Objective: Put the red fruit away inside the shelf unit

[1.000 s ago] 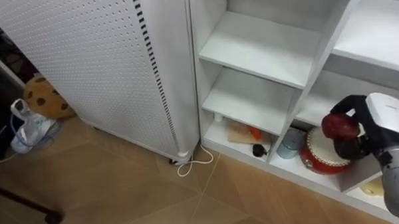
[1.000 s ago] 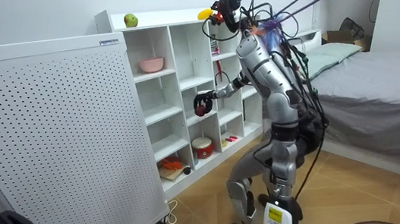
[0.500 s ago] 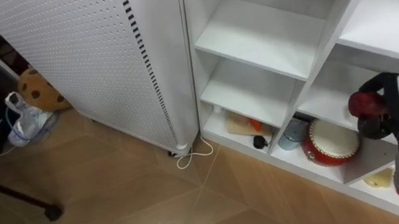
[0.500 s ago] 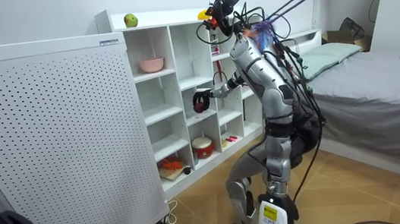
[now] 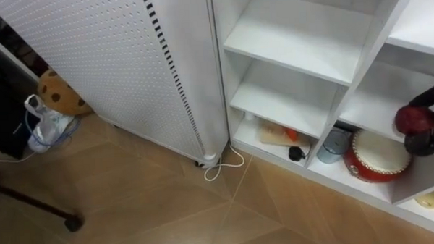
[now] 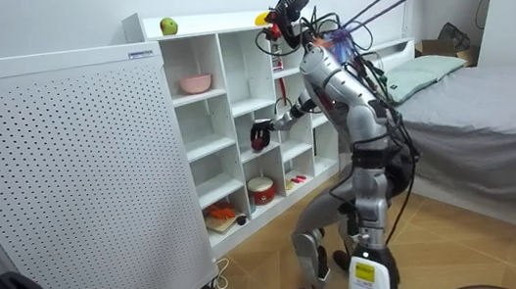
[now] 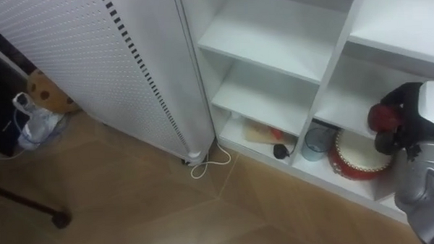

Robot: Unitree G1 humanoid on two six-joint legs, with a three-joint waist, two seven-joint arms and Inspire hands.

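Note:
My right hand (image 7: 411, 127) is shut on a dark red fruit (image 7: 382, 118), held in front of a lower compartment of the white closet shelves (image 7: 272, 34). The left eye view has the same fruit (image 5: 414, 119) at the far right edge, in the dark fingers of that hand (image 5: 433, 131). In the room view I stand bent-kneed facing the closet (image 6: 223, 99), with the hand (image 6: 262, 127) and fruit (image 6: 258, 142) stretched out at middle-shelf height.
A red round drum (image 5: 377, 157) and a grey cup (image 5: 332, 145) sit on the bottom shelf below the hand. A white perforated panel (image 5: 121, 60) stands left of the closet, with a cable (image 5: 222, 167) on the floor. A green apple (image 6: 167, 25) and a banana (image 6: 265, 17) lie on top.
The eye view has shifted with my head. My right hand keeps its hold on the red fruit and stays in front of the shelves, a little nearer the closet.

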